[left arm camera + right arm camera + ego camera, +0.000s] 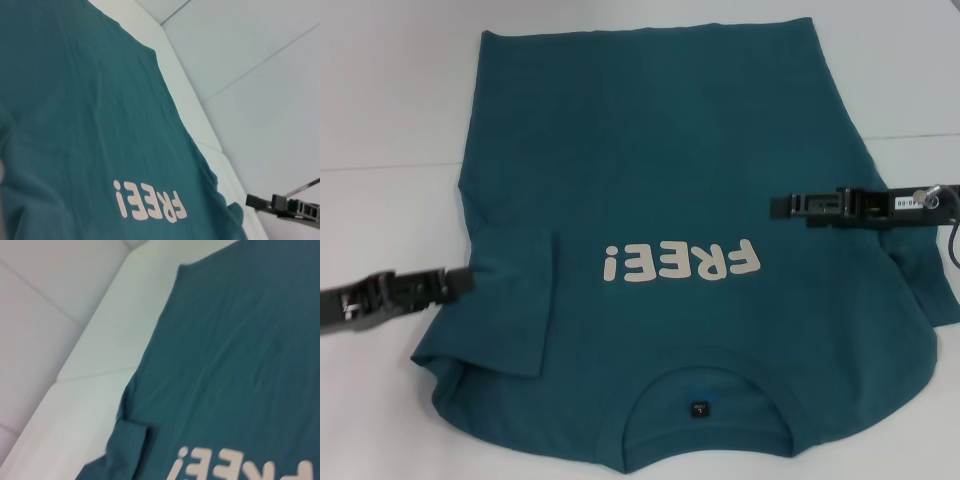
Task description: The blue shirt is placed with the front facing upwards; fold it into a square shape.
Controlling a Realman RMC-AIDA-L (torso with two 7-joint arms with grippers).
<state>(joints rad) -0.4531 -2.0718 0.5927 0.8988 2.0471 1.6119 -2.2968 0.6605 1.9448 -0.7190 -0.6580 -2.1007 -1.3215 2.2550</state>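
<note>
- The white table (pixel 390 100) fills the head view and carries everything else; a faint seam line runs across its surface behind the garment.
- The blue shirt (pixel 660 200) lies spread on the table, front upward, with its hem at the far side and its collar at the near edge closest to the robot. It takes up most of the middle of the table.
- The sleeve on the robot's left (pixel 510 300) is folded inward and lies on top of the shirt's body, forming a flat rectangular flap beside the lettering. On the robot's right, the shirt's edge spreads out onto the table under the arm there.
- The cream lettering "FREE!" (pixel 680 265) sits across the chest, reading upside down from the head view; it also shows in both wrist views.
- The round neck opening (pixel 705 405) lies near the near edge, with a small dark tag (pixel 701 408) inside it.
- The left gripper (pixel 468 280) reaches in from the table's left side, its tip at the outer edge of the folded sleeve; whether its fingers are parted or pinched on the cloth I cannot tell.
- The right gripper (pixel 778 206) is over the shirt's right half, above the lettering's end; I cannot tell how its fingers stand either.
</note>
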